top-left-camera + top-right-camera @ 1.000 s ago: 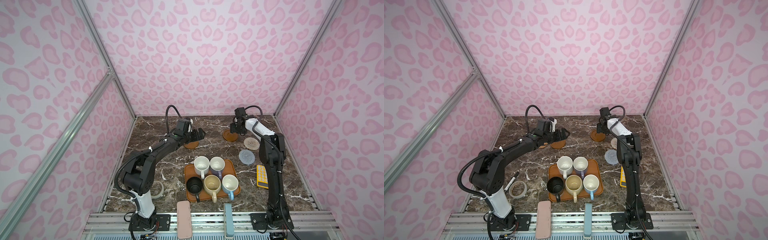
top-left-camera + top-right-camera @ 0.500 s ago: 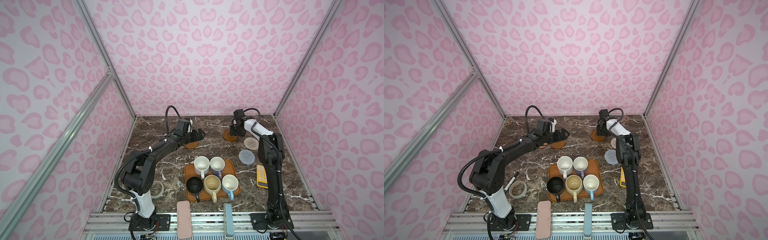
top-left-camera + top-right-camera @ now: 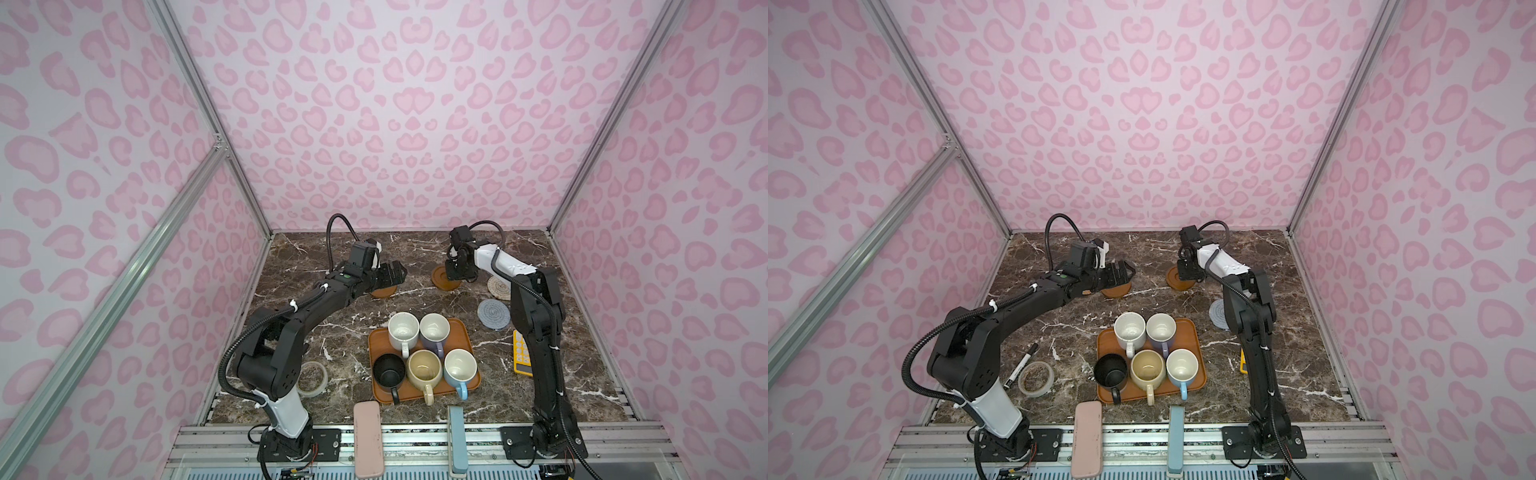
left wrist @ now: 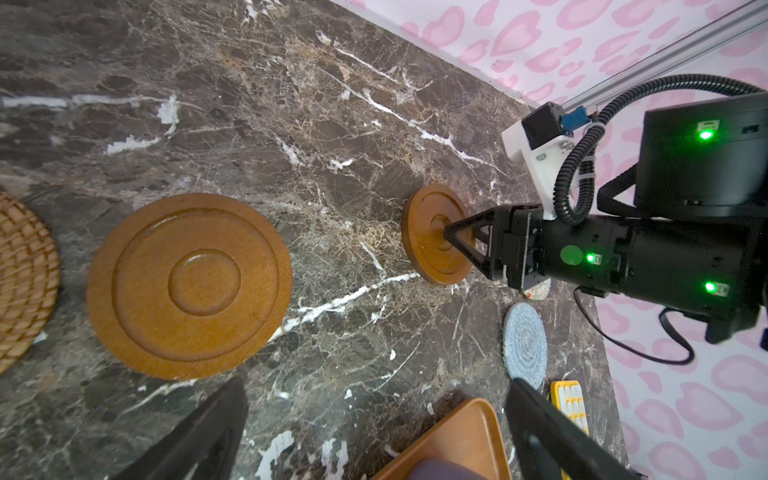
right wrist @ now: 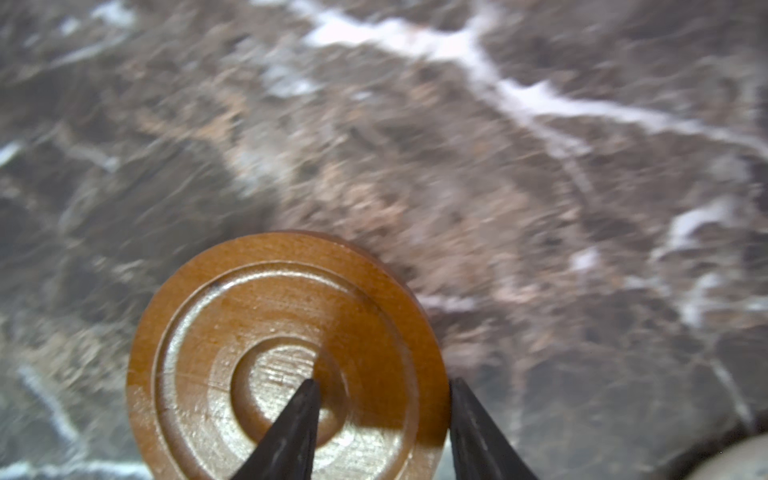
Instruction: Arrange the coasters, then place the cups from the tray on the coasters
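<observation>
In both top views we are arranging the coasters [image 3: 493, 314]: the right tool [image 3: 456, 275] is bearing on a wooden coaster [image 3: 438, 281] above centre, the cups [image 3: 424, 365] sitting on the tray [image 3: 463, 334] below. In the left wrist view the left tool [image 4: 374, 386] is gaping empty at the bottom. In the right wrist view the jaws are straddling the coaster's rim, lower centre; we cannot tell whether they are clamping. Next, we are judging, a sure pinch, then setting it in line.
</observation>
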Available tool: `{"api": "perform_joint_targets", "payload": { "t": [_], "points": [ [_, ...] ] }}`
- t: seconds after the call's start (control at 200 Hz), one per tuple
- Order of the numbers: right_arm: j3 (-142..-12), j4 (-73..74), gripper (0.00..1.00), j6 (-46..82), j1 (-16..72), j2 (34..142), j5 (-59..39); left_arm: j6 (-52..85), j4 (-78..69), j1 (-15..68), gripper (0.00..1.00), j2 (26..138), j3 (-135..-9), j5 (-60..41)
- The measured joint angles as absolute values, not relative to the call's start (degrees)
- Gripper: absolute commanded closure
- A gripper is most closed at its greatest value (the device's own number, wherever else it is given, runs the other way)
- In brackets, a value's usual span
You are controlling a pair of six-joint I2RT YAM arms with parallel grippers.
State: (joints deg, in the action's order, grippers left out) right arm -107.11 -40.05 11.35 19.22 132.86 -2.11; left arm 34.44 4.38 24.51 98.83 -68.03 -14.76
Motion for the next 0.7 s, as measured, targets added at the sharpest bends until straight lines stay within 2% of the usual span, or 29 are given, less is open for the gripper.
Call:
{"api": "perform_joint_targets", "payload": {
  "t": [0.24, 0.455, 0.7],
  "points": [
    [-108.5, -42.5, 0.5, 10.3, 24.9, 133.2, -1.1, 34.5, 4.4, 23.6, 0.01, 95.2, -64.6, -13.2],
    [-109.6, -43.8, 0.5, 10.3, 25.7, 133.7, -1.5, 35.1, 4.4, 22.9, 0.01, 92.6, -61.4, -12.0],
    [-113.5, -46.0, 0.36, 11.0, 26.0, 134.6, -0.1, 35.5, 4.5, 22.4, 0.02, 91.1, -60.9, -11.5]
  ]
}}
